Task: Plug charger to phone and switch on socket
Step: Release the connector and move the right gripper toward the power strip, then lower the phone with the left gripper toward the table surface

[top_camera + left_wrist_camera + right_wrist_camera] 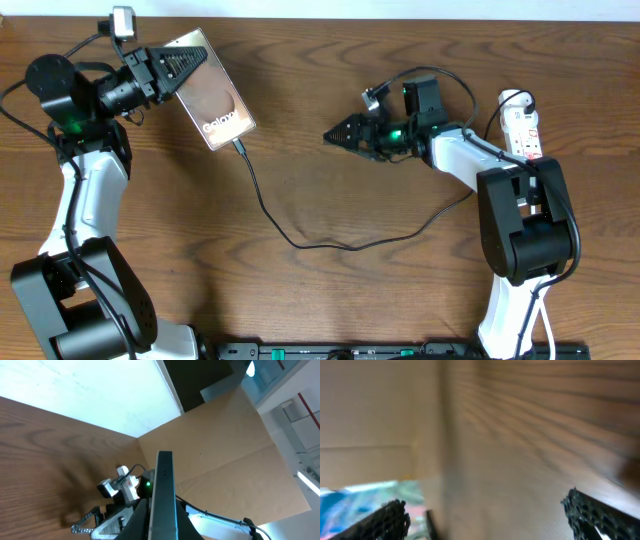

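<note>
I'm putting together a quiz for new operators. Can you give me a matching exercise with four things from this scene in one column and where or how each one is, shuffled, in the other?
Things:
1. phone
2. charger
3. socket
4. right gripper

States:
A. white, at the right side of the table
B. open, holding nothing
C. clamped in the left gripper
D. black, snaking across the middle of the table

Pairs: 1-C, 2-D, 3-A, 4-B

Black charger (330, 246) meets glossy phone (220, 105); white socket (522, 122) well apart.
</note>
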You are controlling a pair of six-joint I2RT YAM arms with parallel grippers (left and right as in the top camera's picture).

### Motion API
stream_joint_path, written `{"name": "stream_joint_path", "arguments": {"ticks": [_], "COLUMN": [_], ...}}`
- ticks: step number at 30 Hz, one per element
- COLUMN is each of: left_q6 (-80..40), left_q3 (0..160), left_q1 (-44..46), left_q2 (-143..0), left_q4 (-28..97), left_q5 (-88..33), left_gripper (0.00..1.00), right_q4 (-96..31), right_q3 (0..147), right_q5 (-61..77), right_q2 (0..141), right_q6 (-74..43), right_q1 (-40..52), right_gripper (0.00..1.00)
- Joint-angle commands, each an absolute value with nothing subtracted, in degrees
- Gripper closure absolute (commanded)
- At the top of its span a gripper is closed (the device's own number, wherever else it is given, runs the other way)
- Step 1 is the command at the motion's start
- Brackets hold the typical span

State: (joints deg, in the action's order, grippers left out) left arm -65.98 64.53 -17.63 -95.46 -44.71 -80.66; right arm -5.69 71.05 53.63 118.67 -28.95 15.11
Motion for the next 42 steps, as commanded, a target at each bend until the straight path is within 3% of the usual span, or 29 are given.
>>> {"name": "stream_joint_path", "arguments": {"ticks": [1,5,10,21,42], "left_q6": [-66.65,-65.28,-54.08,-29.76,-27.42], "left_q3": [64.93,64.93,64.93,64.77,63.20], "left_q1": [-17.82,-17.82,-17.82,-15.88,-10.17], "left_q2": [-94.28,-94.30,-94.30,-94.37,-106.43], "left_q4": [-44.99,-39.48,-21.39,9.19,11.53], "left_q5": [-79.33,-75.70,-69.63,-54.70,-51.33], "left_gripper": [0.93,0.92,0.93,0.93,0.92], "right_q4": [-12.49,-25.41,-35.40,-38.81,-39.66], "right_q3": [75.35,82.28,89.36,92.20,92.20], "right_q5": [42.98,33.82,25.80,21.12,21.12], "right_q2": [118.39,118.28,117.32,116.66,116.66], "right_q6": [-19.00,-14.76,-13.58,-15.00,-15.84], "right_q1": [15.05,15.29,16.95,19.84,20.18], "right_gripper": [0.01,0.01,0.01,0.01,0.01]}}
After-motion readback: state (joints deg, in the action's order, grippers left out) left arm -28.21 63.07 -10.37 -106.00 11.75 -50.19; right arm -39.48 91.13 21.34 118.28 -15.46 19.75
